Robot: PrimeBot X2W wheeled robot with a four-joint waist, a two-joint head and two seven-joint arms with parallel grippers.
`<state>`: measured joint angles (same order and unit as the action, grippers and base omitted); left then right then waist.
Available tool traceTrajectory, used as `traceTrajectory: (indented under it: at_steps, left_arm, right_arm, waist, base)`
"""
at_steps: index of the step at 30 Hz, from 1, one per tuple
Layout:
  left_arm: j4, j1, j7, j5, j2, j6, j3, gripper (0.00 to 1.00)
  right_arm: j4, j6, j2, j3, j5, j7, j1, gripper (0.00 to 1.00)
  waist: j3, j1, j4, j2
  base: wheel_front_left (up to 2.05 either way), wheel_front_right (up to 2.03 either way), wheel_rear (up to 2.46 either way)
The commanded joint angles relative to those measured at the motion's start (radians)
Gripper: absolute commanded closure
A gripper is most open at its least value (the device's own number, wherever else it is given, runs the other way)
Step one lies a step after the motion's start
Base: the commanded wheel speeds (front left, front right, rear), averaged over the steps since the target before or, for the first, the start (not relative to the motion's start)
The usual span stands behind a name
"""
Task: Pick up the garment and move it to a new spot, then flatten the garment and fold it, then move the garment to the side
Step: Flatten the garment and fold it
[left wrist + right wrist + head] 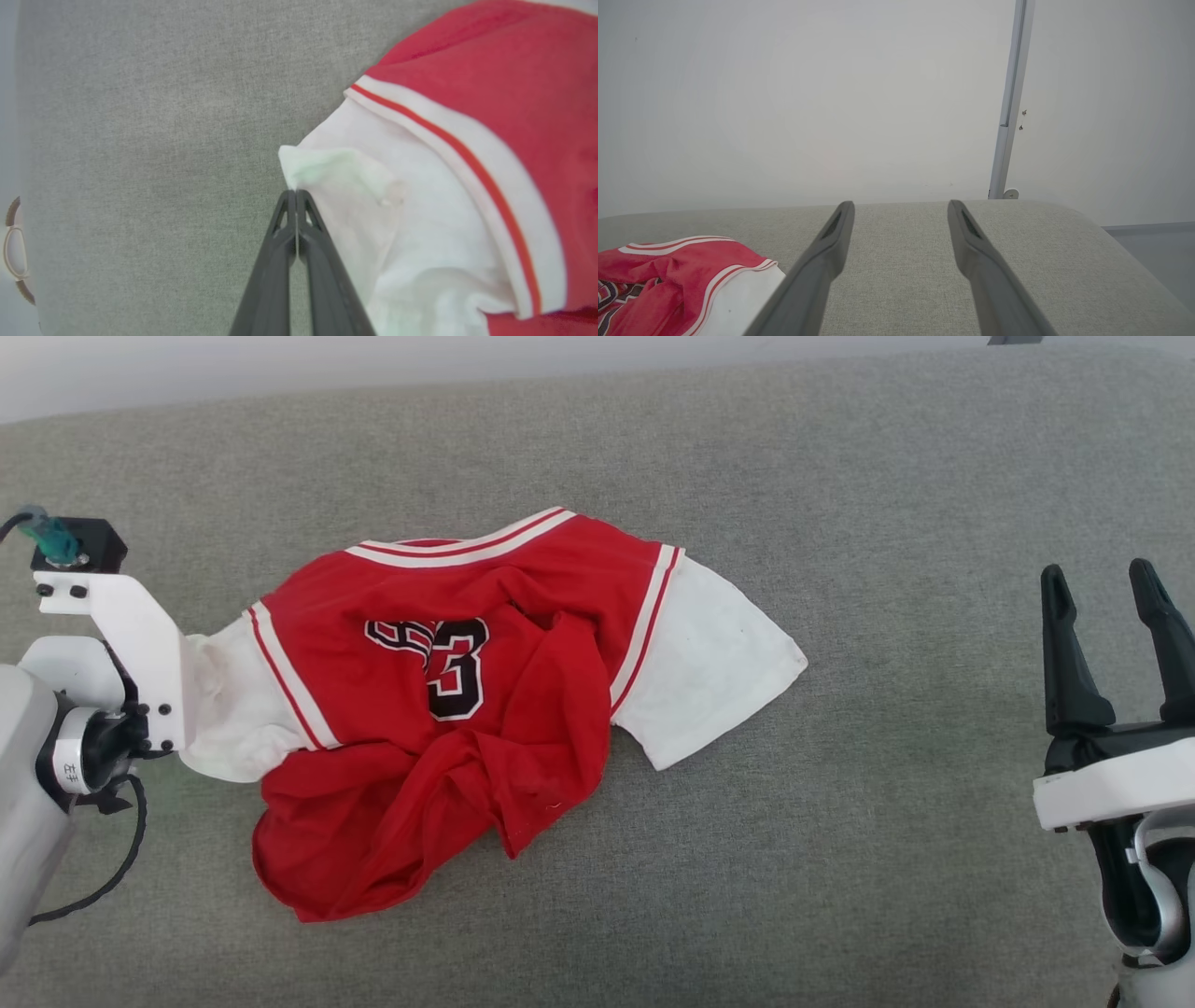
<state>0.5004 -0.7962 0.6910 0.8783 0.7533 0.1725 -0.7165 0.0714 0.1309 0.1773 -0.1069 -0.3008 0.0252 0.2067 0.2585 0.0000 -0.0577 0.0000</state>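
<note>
The garment (523, 616) lies crumpled on the grey cushion, a red shirt with a black number on it and a white sleeve spread out on each side. My left gripper (295, 192) is shut, its fingertips pinching the edge of the garment's (490, 79) near white sleeve (373, 196). In the head view that sleeve (224, 709) runs under my left wrist bracket (140, 635), which hides the fingers. My right gripper (1099, 574) stands open and holds nothing, well off to the right of the garment. Past my right gripper (900, 205) the garment (668, 270) shows at the lower left.
The grey cushioned surface (840, 476) stretches wide around the shirt, with bare room to its right and behind it. A pale wall (831, 93) and a thin upright post (1011, 93) stand beyond the far edge.
</note>
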Motion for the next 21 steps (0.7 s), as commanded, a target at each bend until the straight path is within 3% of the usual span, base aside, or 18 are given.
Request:
traceTrajectory:
  at_steps: [1, 2, 3, 13, 21]
  left_arm:
    - [0.031, -0.011, -0.02, 0.01, -0.012, -0.003, 0.01, 0.79]
    - [0.048, -0.018, -0.035, 0.012, -0.021, -0.009, 0.013, 0.09]
    - [0.063, -0.026, -0.045, 0.024, -0.03, -0.013, 0.023, 0.0]
    - [0.032, -0.037, -0.152, 0.024, -0.045, -0.042, 0.056, 0.0]
    - [-0.123, 0.053, -0.265, 0.007, -0.06, -0.017, 0.051, 0.0]
  right_arm:
    - [0.004, 0.0, 0.004, 0.002, -0.005, -0.002, 0.011, 0.0]
    - [0.004, 0.0, 0.005, 0.003, -0.007, -0.003, 0.011, 0.0]
    - [0.004, 0.0, 0.006, 0.003, -0.006, -0.003, 0.009, 0.0]
    - [-0.005, 0.0, 0.02, 0.027, -0.018, -0.018, -0.011, 0.0]
    - [-0.003, 0.0, 0.028, 0.034, -0.02, -0.033, -0.027, 0.0]
  waist:
    - [0.003, 0.0, -0.003, 0.0]
    - [0.004, 0.0, -0.004, 0.0]
    - [0.004, 0.0, -0.004, 0.0]
    - [-0.018, 0.0, 0.044, 0.0]
    - [-0.032, 0.0, 0.112, 0.0]
  base:
    - [0.0, 0.0, 0.0]
    - [0.0, 0.0, 0.0]
    - [0.0, 0.0, 0.0]
    - [0.0, 0.0, 0.0]
    - [0.0, 0.0, 0.0]
